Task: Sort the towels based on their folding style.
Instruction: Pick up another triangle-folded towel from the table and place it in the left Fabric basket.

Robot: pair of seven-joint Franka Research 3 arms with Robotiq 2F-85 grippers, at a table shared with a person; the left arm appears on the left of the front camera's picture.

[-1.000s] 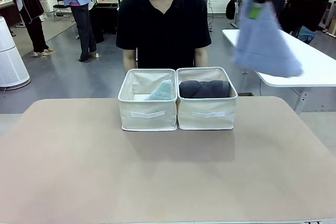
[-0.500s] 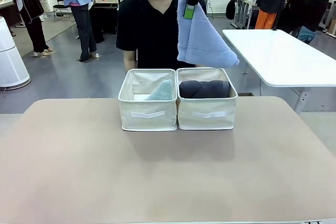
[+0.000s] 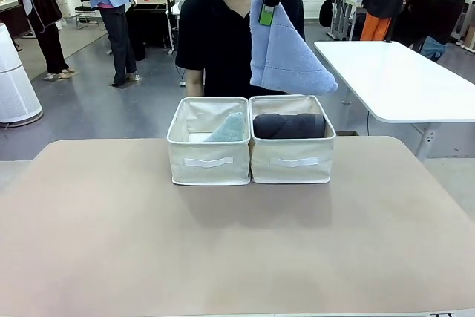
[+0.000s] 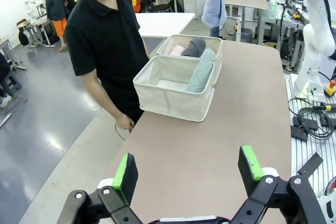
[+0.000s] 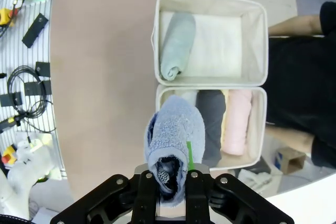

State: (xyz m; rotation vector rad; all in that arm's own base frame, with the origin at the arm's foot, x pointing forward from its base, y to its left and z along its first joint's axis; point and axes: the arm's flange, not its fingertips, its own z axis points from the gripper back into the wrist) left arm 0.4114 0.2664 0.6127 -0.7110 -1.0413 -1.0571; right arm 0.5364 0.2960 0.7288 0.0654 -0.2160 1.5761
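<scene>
Dangling one blue towel (image 3: 286,50) above two bins (image 3: 209,161), the right pincer (image 3: 269,11) grips it. The left pincer (image 4: 188,165) gapes over the tabletop (image 4: 220,129).

Your right gripper (image 3: 269,7) is hanging high, pointing down, pinching the blue towel (image 3: 286,53); your left gripper (image 4: 188,169) is holding its jaws wide.

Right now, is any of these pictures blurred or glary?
Front view: sharp, the hanging blue towel shows no blur, and a soft shadow lies on the table before the bins. Left wrist view: light glares off the floor. Right wrist view: evenly lit, bins crisp.
</scene>
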